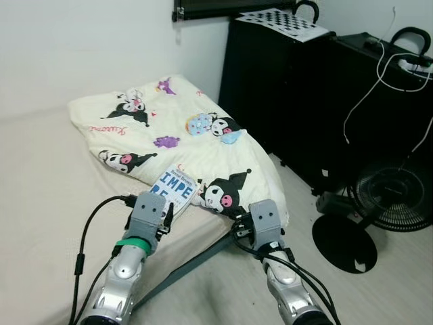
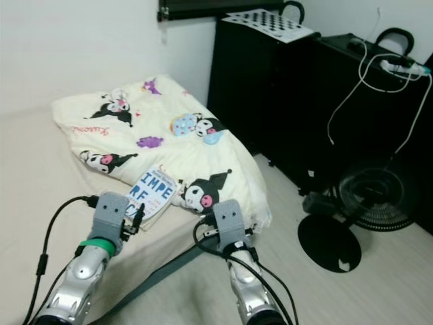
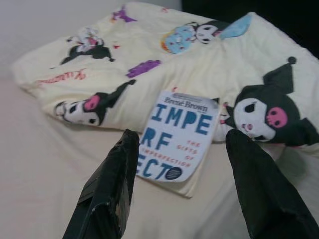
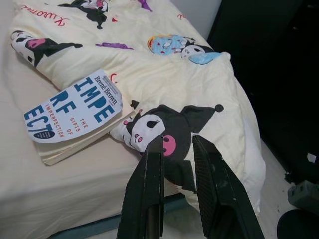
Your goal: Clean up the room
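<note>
Beside the bed (image 1: 40, 176), the left gripper (image 3: 182, 164) hovers fingers-apart over a book (image 3: 179, 139); right gripper (image 4: 177, 164) nearly closed.

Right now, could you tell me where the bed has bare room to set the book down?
The bare beige mattress left of the cartoon-print duvet is free. It is crowded around the book, which lies against the duvet's edge, with the left gripper open before it.

Fan (image 1: 396, 196), black, floor-standing, round base (image 1: 345, 242), beside the cabinets. Two black cabinets (image 1: 270, 81) against the wall; checkerboard sheet (image 1: 284, 22) on top of the nearer one. White cable (image 1: 369, 88) hanging down the front of the farther cabinet. White wall (image 1: 81, 47).
</note>
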Robot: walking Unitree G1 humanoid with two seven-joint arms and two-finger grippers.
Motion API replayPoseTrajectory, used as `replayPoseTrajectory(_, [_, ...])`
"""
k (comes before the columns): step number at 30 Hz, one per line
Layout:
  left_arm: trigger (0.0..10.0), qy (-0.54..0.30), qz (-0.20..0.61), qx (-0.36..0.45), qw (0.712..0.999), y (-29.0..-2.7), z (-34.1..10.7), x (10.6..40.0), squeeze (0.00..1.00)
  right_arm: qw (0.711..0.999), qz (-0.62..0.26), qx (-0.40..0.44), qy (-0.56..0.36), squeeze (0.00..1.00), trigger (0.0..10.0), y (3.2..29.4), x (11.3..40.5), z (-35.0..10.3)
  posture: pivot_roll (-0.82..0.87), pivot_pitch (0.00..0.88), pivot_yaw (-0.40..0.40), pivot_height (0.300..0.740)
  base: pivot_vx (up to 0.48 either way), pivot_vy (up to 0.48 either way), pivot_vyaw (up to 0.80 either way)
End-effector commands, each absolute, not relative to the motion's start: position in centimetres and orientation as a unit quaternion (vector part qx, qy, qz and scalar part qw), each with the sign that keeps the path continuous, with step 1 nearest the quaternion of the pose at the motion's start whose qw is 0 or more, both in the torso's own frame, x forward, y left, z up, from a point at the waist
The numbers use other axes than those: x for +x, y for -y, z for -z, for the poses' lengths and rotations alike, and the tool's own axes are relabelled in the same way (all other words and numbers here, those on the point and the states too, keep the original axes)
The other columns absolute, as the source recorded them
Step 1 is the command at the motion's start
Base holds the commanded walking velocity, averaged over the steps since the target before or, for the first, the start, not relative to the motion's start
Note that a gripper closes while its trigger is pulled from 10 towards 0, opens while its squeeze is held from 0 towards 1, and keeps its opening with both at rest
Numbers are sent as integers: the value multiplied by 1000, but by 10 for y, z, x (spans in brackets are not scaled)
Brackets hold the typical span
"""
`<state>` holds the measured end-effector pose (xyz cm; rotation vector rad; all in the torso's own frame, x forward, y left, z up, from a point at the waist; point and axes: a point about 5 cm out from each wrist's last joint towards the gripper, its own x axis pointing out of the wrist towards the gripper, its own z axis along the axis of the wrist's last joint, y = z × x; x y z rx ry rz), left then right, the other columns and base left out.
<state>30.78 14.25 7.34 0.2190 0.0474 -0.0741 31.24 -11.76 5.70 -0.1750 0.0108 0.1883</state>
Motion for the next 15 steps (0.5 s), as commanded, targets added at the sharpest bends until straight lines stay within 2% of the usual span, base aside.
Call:
replayPoseTrajectory(1, [10000,-39,46,109,992,-137,-66,305,0,992,-86,-90,-20,0,10000,124,309,-50,-5,34,-7,740,240,-274,0])
replayPoseTrajectory(12, [10000,-41,44,102,993,-136,-67,307,0,992,-83,-92,-19,0,10000,125,309,-50,-10,33,-4,740,218,-303,0])
replayPoseTrajectory(15, [10000,-42,42,100,993,-137,-67,307,0,992,-83,-92,-19,0,10000,126,308,-50,-9,34,-6,740,0,0,0])
